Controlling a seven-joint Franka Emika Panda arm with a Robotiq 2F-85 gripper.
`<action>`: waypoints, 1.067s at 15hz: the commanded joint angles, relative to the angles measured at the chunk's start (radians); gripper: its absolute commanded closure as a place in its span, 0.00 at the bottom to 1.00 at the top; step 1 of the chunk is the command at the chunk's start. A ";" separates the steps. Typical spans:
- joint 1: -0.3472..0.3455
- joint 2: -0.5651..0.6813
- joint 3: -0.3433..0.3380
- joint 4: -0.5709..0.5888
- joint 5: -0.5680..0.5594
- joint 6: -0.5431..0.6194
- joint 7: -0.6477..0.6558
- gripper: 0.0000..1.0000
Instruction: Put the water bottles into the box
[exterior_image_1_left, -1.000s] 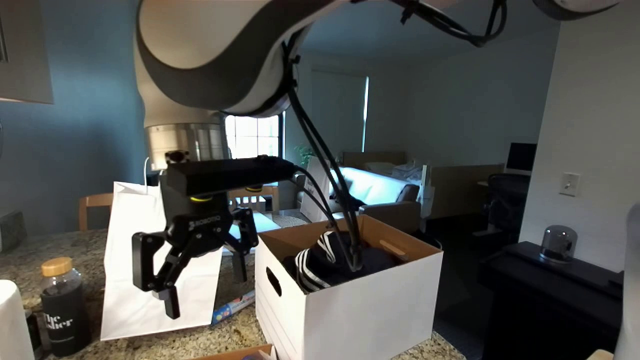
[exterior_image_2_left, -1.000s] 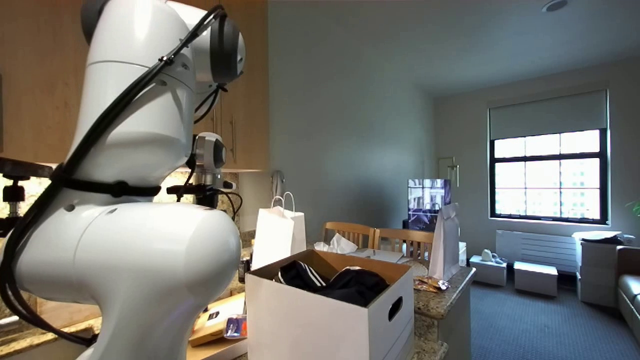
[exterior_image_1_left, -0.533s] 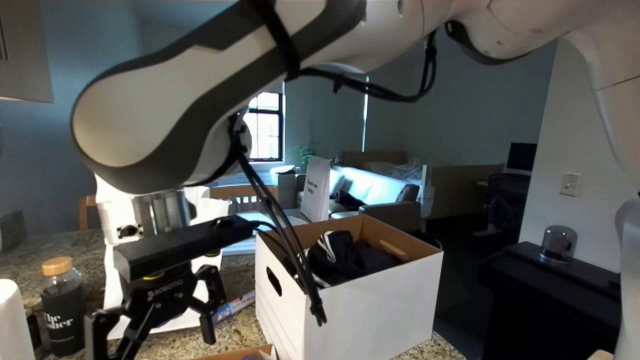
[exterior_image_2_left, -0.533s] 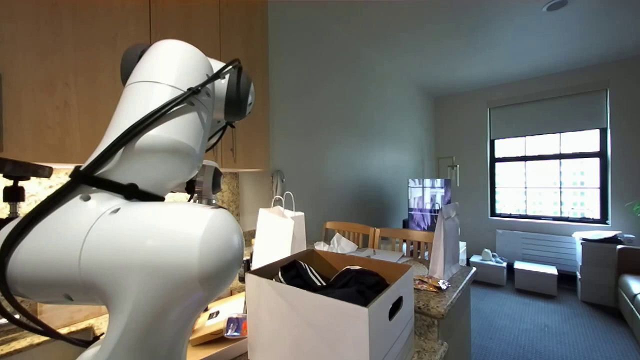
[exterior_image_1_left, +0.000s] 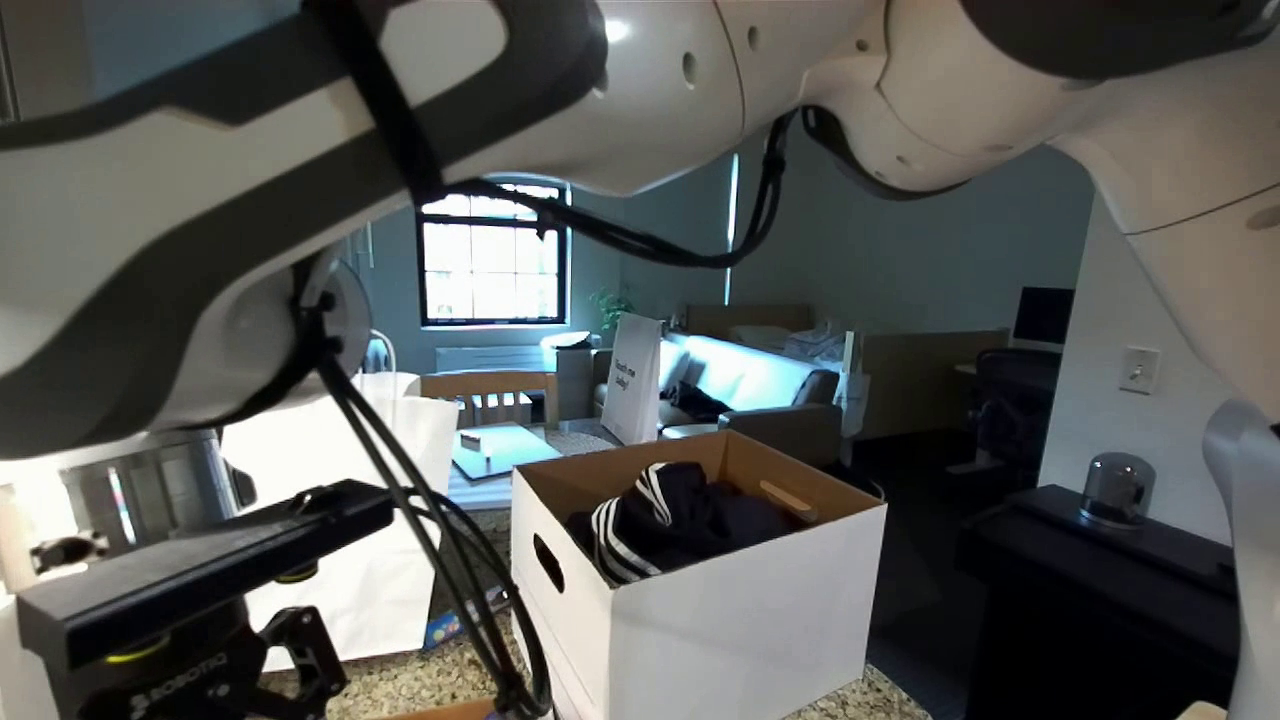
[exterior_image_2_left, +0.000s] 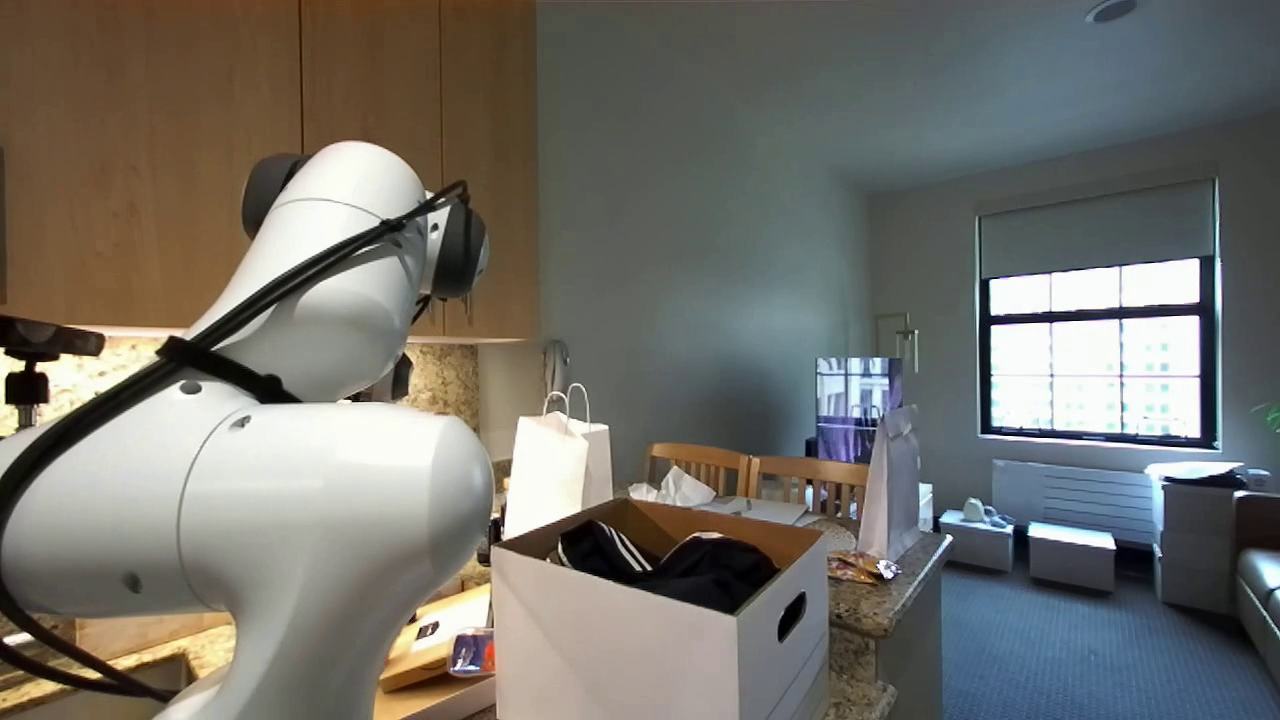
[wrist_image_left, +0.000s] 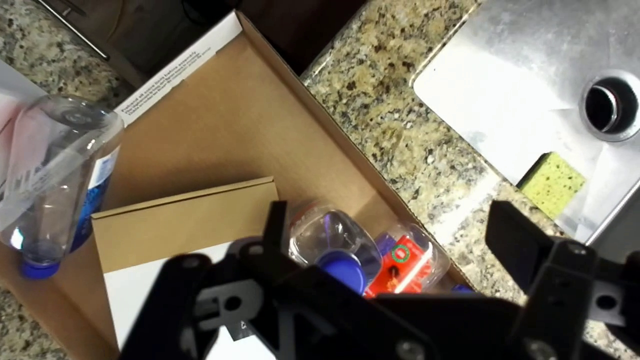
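In the wrist view a clear water bottle with a blue cap (wrist_image_left: 330, 235) lies in a shallow cardboard tray (wrist_image_left: 210, 125), below and between my spread fingers. A clear container with a red label (wrist_image_left: 407, 260) lies beside it. Another clear water bottle (wrist_image_left: 65, 180) with a blue cap lies at the tray's left. A blue and red-ended bottle (exterior_image_2_left: 472, 653) shows in an exterior view. My gripper (wrist_image_left: 392, 230) is open and empty above the tray; its fingertips are cut off in an exterior view. The white box (exterior_image_1_left: 740, 630) holds dark striped clothing (exterior_image_1_left: 690, 520); the box also shows here (exterior_image_2_left: 620, 640).
A brown and white carton (wrist_image_left: 185, 230) lies in the tray. A sink (wrist_image_left: 475, 90) with a yellow sponge (wrist_image_left: 552, 185) is beside it. A white paper bag (exterior_image_1_left: 390, 560) and a blue tube (exterior_image_1_left: 450, 627) stand near the box's hand-hole side.
The arm has lowered, and the gripper has moved down and left in an exterior view, away from the box. It stays open. The box and bag have not moved.
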 joint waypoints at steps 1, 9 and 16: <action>0.058 0.075 -0.069 0.089 -0.016 -0.022 -0.031 0.00; 0.103 0.202 -0.161 0.233 -0.037 -0.017 -0.060 0.26; 0.113 0.274 -0.159 0.349 -0.018 -0.138 -0.118 0.72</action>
